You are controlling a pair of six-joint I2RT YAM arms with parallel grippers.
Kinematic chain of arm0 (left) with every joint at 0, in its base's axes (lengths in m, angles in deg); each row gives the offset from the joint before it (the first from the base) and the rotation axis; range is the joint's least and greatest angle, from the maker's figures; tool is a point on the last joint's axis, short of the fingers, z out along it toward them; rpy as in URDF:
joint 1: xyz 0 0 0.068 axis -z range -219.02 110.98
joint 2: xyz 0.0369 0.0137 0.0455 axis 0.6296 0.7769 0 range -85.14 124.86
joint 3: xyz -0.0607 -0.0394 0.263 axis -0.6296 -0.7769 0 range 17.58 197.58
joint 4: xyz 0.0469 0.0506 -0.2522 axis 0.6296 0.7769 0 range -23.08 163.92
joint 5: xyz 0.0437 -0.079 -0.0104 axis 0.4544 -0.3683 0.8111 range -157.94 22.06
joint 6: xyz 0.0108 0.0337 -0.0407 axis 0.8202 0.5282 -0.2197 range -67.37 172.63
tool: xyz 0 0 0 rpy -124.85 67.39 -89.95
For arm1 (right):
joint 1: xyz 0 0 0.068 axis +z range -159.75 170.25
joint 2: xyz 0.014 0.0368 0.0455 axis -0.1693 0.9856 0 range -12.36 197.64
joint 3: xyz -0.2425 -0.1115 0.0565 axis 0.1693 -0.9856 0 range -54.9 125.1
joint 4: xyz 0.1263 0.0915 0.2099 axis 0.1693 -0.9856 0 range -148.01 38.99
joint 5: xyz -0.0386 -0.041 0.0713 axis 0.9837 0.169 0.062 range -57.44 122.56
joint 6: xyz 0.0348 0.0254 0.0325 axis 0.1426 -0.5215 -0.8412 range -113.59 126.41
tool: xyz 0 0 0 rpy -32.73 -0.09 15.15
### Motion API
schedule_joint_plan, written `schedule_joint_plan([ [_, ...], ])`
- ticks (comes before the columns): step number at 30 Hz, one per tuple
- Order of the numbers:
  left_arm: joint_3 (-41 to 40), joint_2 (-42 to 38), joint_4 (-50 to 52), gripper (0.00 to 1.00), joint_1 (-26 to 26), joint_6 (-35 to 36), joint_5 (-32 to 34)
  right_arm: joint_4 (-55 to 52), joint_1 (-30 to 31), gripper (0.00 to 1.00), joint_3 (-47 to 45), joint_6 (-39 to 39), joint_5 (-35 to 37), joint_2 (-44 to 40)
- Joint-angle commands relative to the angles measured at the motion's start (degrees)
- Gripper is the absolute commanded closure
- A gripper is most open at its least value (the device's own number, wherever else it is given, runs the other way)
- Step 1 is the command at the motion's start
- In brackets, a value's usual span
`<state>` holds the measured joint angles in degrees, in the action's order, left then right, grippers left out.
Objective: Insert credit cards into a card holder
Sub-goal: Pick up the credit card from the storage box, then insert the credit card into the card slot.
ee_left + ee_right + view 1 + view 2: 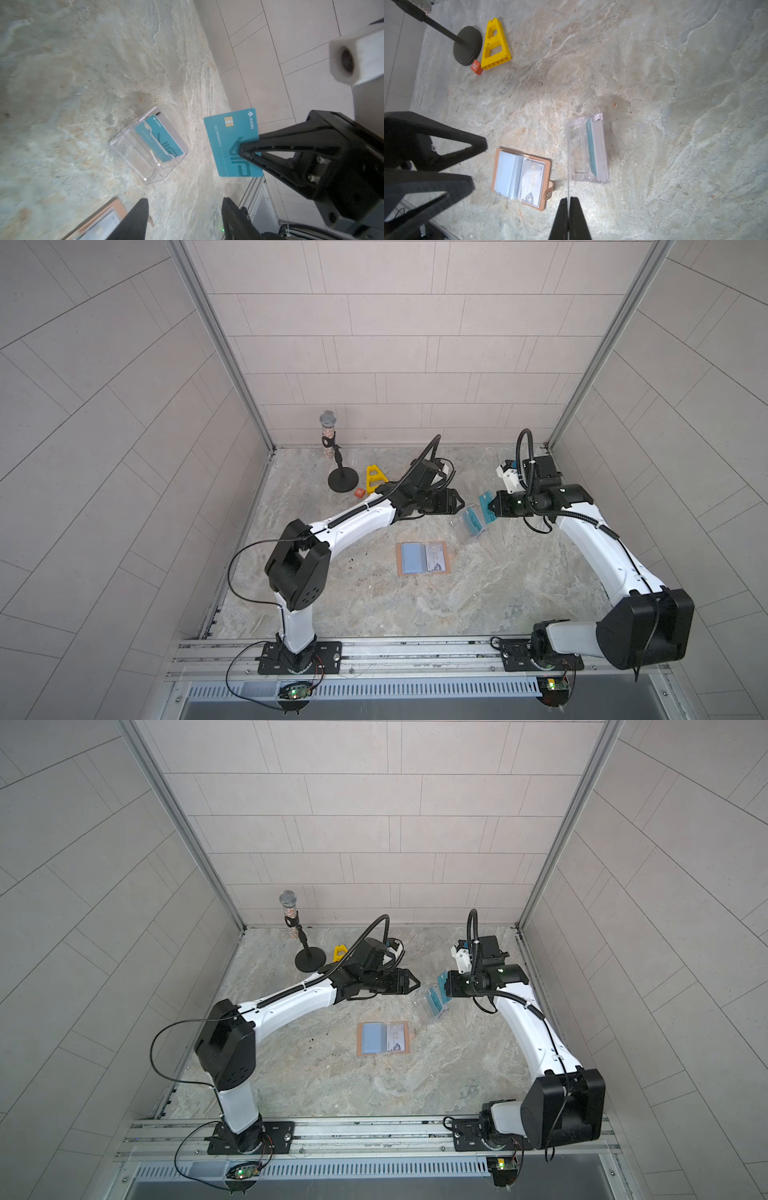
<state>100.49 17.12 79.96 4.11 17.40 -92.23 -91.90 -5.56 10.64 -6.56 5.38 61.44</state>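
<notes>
Right gripper is clamped tight on one teal card, pinching a long edge and holding it upright, clear of the table. Left gripper faces it with jaws spread and nothing in them, near the card but not touching. Just beside the card stands the clear stand, more cards inside. Card holder lies open flat on the table, nearer the bases, well apart from both grippers; a light blue empty sleeve and a pale picture card show in it. We judge this a mid-air handover or regrasp. Next: left needs to close squarely on the free edge, then bring the card low to an empty sleeve.
</notes>
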Motion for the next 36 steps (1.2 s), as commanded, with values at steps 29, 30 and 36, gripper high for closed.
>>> schedule_joint_plan([
  [29,-38.8,-16.3,-10.3,0.71,-4.1,-3.6,5.1,39.2,26.2,1.0,-31.5,-33.3,4.8,-8.4],
  [30,-39.5,-15.9,-11.5,0.71,-4.4,-3.9,4.8,39.9,26.4,1.0,-31.5,-33.9,4.6,-7.5],
  [36,-40.5,-13.3,-13.0,0.68,-4.7,-4.3,4.1,44.6,28.2,1.0,-32.2,-35.9,4.7,-2.5],
])
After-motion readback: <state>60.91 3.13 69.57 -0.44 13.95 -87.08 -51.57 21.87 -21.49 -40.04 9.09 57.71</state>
